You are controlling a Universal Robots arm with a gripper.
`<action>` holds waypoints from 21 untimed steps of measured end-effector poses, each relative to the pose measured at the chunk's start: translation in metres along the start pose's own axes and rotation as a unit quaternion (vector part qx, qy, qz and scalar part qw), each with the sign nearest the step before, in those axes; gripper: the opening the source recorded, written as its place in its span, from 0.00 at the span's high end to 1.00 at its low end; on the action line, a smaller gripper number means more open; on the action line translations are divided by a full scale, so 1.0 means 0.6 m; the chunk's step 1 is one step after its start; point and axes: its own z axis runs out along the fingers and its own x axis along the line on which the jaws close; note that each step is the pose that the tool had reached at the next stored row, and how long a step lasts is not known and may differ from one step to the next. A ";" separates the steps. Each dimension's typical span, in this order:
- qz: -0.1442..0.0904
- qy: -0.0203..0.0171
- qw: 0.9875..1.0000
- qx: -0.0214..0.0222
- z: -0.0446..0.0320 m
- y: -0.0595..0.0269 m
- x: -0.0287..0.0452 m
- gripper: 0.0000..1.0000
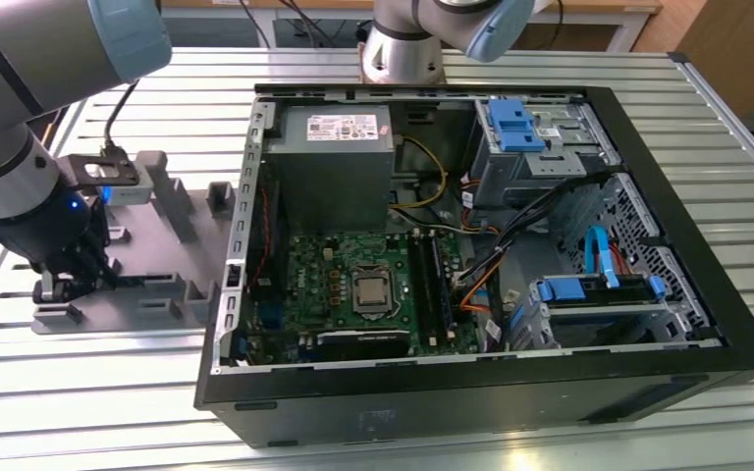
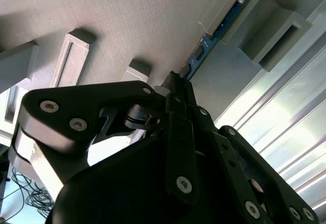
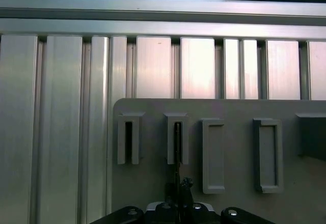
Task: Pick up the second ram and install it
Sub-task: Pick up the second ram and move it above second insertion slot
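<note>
The second ram (image 2: 220, 29) stands on edge in a slot of the grey fixture block (image 2: 127, 15), its blue label strip showing. In the first wrist view the ram (image 3: 177, 147) appears as a thin dark edge in the block's second slot. My gripper (image 2: 178, 81) is down over the fixture, and its black fingers (image 2: 173, 99) are closed together on the stick's near end. In the exterior view the gripper (image 1: 66, 285) is at the fixture block (image 1: 154, 294), on the exterior view's left, beside the computer case.
The open black computer case (image 1: 482, 392) lies on the slatted aluminium table (image 1: 691, 128), with the green motherboard (image 1: 350, 285) and its long black memory slots (image 1: 426, 285) inside. Cables and blue drive brackets (image 1: 573, 289) crowd the case's right side. The fixture holds several other slots (image 3: 267, 152).
</note>
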 end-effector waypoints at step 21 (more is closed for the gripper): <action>0.014 -0.001 1.000 0.001 -0.014 0.001 -0.001 0.86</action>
